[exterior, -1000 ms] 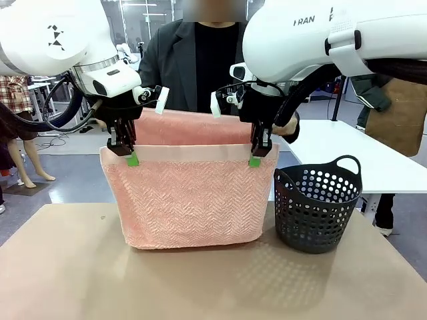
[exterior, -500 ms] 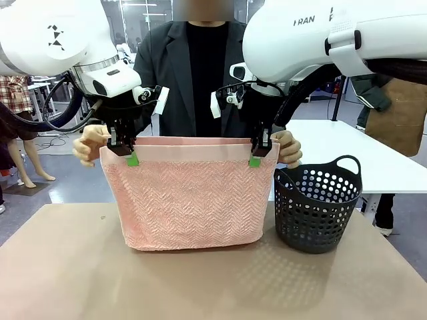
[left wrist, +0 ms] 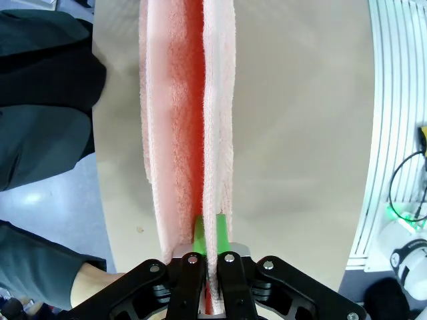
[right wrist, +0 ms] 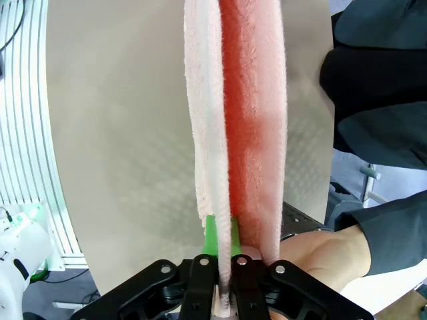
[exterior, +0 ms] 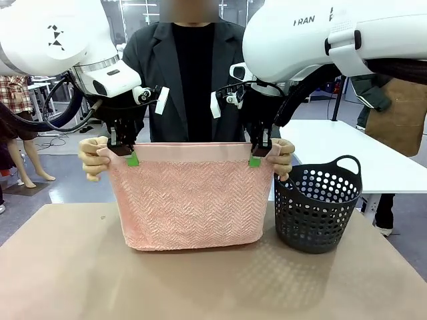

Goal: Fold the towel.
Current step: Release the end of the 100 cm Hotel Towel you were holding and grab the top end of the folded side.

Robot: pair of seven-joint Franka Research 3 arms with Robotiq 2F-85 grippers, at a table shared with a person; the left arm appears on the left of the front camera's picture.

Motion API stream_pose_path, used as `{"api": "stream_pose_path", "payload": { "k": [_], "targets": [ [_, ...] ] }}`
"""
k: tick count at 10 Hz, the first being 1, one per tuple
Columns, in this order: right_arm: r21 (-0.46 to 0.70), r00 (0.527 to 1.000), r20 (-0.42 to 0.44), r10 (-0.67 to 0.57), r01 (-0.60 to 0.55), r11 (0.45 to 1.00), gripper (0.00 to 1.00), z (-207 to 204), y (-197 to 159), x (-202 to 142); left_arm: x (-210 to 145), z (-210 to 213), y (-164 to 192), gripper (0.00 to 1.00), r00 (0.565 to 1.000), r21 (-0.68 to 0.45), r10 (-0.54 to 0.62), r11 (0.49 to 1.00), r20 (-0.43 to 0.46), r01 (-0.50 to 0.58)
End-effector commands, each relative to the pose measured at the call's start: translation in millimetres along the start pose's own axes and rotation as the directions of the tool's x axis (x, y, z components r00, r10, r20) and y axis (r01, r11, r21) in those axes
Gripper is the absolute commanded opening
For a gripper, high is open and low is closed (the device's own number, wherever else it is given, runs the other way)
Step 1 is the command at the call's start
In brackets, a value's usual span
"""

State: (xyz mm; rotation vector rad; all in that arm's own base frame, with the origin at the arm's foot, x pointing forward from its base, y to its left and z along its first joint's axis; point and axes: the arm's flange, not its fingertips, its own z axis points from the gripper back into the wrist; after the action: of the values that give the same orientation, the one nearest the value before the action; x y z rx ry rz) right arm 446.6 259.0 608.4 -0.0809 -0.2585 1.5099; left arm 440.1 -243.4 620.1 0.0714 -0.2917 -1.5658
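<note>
Straddling the towel (exterior: 190, 200) at its top corners: left gripper (exterior: 131, 159) at 10 o'clock, right gripper (exterior: 254, 160) at 2 o'clock. Clamped or slack, I cannot tell.

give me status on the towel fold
Left gripper, right gripper astride top corners of towel, grip unclear. It hangs doubled, bottom on table. Person's hands hold both corners. Basket close on right.
</note>
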Motion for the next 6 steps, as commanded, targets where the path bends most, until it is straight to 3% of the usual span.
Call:
{"api": "stream_pose_path", "payload": {
  "k": [1, 2, 3, 4, 5, 6],
  "targets": [
    [-0.014, 1.000, 0.010, 0.001, -0.001, 1.000, 0.34, 0, -1, -1, 1, 3, 1, 0.41, 1.000, 0.009, 0.023, 1.000, -0.001, -0.023],
    [-0.021, 1.000, 0.013, 0.000, 0.000, 1.000, 0.54, 3, -1, -1, 2, 6, 0, 0.77, 1.000, 0.010, 0.017, 1.000, 0.011, -0.017],
    [-0.029, 1.000, 0.018, -0.001, 0.002, 1.000, 0.66, 6, -1, -1, 4, 10, 0, 0.78, 1.000, 0.020, 0.013, 1.000, 0.014, -0.013],
    [-0.027, 1.000, 0.017, -0.004, 0.005, 1.000, 0.85, 6, -3, -1, 5, 13, 0, 1.00, 1.000, 0.030, 0.013, 0.999, 0.017, -0.013],
    [-0.026, 1.000, 0.016, -0.004, 0.005, 1.000, 0.97, 6, -3, -1, 5, 14, 1, 1.00, 1.000, 0.032, 0.012, 0.999, 0.019, -0.013],
    [-0.041, 1.000, 0.025, -0.002, 0.003, 0.999, 1.00, 13, -2, 0, 7, 19, 0, 1.00, 1.000, 0.040, 0.008, 0.999, 0.025, -0.009]
  ]
}}
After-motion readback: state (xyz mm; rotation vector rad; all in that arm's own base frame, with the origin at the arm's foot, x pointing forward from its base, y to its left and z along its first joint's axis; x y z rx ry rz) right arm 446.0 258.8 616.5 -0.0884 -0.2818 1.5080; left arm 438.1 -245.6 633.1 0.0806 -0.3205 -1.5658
